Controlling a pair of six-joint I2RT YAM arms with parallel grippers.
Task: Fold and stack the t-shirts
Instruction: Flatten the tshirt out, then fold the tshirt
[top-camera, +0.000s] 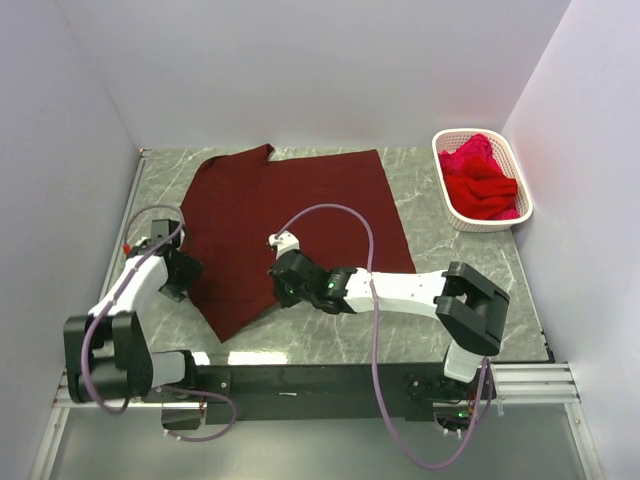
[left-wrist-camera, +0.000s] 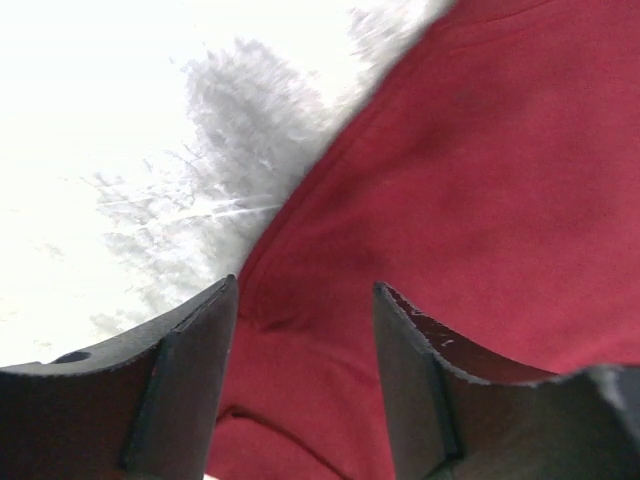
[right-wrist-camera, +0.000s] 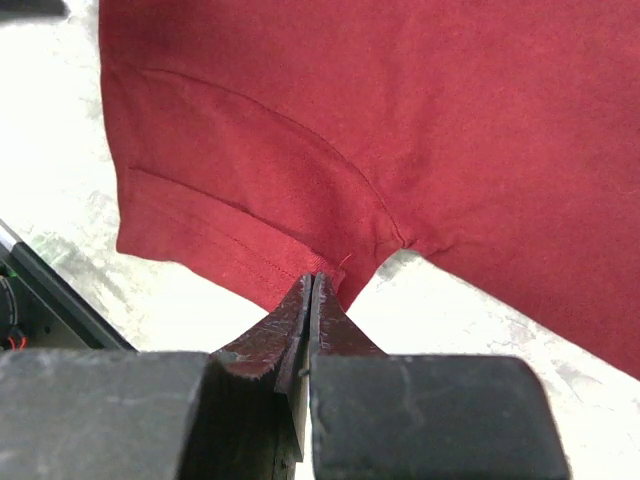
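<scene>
Where the maroon t-shirt (top-camera: 300, 200) lies: spread flat on the table (top-camera: 470, 270), centre-left, with one sleeve (right-wrist-camera: 230, 190) reaching toward the near edge.
Other shirts: bright red t-shirts (top-camera: 480, 180) are bundled in the white basket (top-camera: 441, 165) at the far right, well apart from the action, and none is folded yet.
Right gripper (right-wrist-camera: 313, 285): jaws together, and look, they pinch the corner of the sleeve hem right beside the underarm. The cloth draws to a point at the tips.
Left gripper (left-wrist-camera: 305, 295): jaws apart, low over the shirt's left edge. Red cloth shows between them and pale table beyond. Nothing is gripped there.
Step in hand: I read this as the start of the first fold on the maroon shirt, with one hold made and the second not yet taken.
Progress: early, with no stack anywhere on the table.
Next move: you want the left jaws to settle onto that edge and close on the cloth. Meanwhile let the right jaws release the sleeve and move right along the shirt's near edge for a new hold.
Watch for: the right pinch sits at the very corner, so a sharp tug could slip it. A lopsided lift would likely drag the shirt and wrinkle the fold.
</scene>
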